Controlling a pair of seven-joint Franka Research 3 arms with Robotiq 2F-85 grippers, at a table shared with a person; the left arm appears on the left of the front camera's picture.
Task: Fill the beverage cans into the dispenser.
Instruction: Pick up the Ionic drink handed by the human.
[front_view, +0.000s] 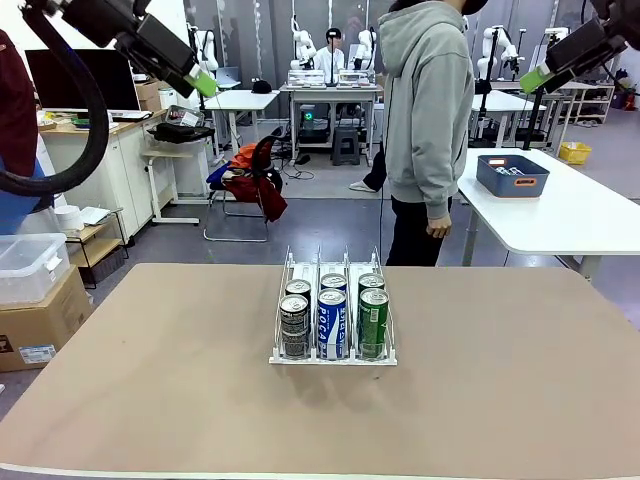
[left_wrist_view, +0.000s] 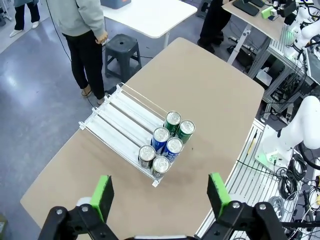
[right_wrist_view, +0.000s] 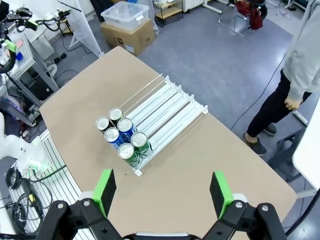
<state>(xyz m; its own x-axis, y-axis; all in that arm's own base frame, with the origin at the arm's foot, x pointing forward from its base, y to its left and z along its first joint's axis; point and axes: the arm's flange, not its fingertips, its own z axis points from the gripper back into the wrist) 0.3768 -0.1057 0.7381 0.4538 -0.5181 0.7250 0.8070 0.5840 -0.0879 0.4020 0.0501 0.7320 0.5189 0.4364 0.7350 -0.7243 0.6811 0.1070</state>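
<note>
While the left tool and right tool are spread apart, empty, six beverage cans sit mid-frame in the dispenser — likely slippery, easy to dent (grab the round sides).

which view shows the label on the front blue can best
The front view: the front blue can stands side-on to it in the middle lane of the dispenser, with its white lettering in full. Both wrist views look down on that can, showing its silver top and just a sliver of blue side.
</note>
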